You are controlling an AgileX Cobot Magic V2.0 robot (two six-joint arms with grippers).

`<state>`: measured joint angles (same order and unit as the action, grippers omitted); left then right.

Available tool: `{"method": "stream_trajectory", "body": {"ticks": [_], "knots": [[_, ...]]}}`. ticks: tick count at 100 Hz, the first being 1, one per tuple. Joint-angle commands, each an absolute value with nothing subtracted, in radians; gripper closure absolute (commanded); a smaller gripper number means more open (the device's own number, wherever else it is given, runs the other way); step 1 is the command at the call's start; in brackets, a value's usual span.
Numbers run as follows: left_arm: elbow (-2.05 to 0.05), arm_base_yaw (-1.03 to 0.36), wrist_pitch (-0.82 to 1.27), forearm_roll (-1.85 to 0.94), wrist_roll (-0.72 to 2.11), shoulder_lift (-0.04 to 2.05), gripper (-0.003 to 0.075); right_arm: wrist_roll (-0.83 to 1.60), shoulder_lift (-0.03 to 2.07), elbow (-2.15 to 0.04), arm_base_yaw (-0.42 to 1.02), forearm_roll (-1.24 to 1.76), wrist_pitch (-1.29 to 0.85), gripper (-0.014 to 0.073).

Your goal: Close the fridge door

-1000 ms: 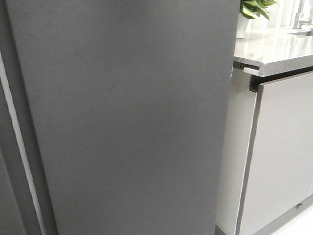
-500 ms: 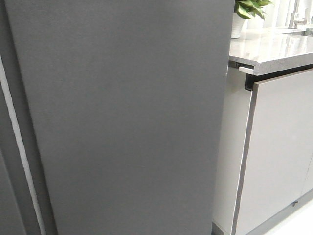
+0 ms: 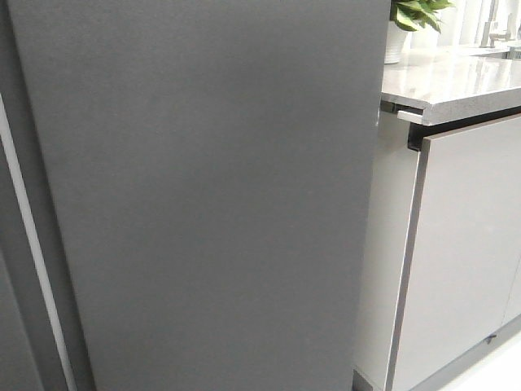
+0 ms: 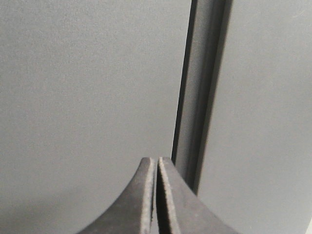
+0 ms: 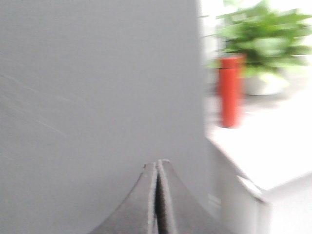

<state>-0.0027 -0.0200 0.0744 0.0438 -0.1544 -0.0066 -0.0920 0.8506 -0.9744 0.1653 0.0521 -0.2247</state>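
Observation:
The fridge door [image 3: 212, 195] is a tall flat matte dark-grey panel that fills most of the front view; only its outer face shows. Neither gripper shows in the front view. In the left wrist view my left gripper [image 4: 156, 160] is shut and empty, its tips close to the grey door face [image 4: 87, 87], next to a dark vertical seam [image 4: 197, 97]. In the right wrist view my right gripper [image 5: 157, 163] is shut and empty, close to the grey door face [image 5: 97, 83] near its edge. I cannot tell whether either touches the door.
A light-grey glossy cabinet front [image 3: 464, 252] stands right of the door under a pale stone countertop [image 3: 448, 81] with a potted plant [image 3: 411, 16]. A red bottle [image 5: 230, 90] stands on the counter by the plant [image 5: 263, 39]. A white strip [image 3: 28, 236] runs down the far left.
Between one second and half a second ago the view shifted slightly, so the counter and cabinet sit a little further left. Nothing has visibly moved since.

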Motion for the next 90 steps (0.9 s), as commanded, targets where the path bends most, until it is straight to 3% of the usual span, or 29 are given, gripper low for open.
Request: {"method": "stream_trajectory", "body": {"ticks": [1,39,90], "knots": [[0.038,-0.021,-0.009,0.037,-0.156,-0.029,0.074,-0.083,0.724,-0.871,0.117,0.036,-0.163,0.0665],[0.038,-0.021,-0.009,0.037,-0.156,-0.029,0.074,-0.083,0.21,-0.349,0.036,0.032,-0.155,0.0665],[0.038,-0.021,-0.009,0.037,-0.156,-0.029,0.074,-0.083,-0.03,0.037,0.036,0.024,0.037,0.0665]]}}
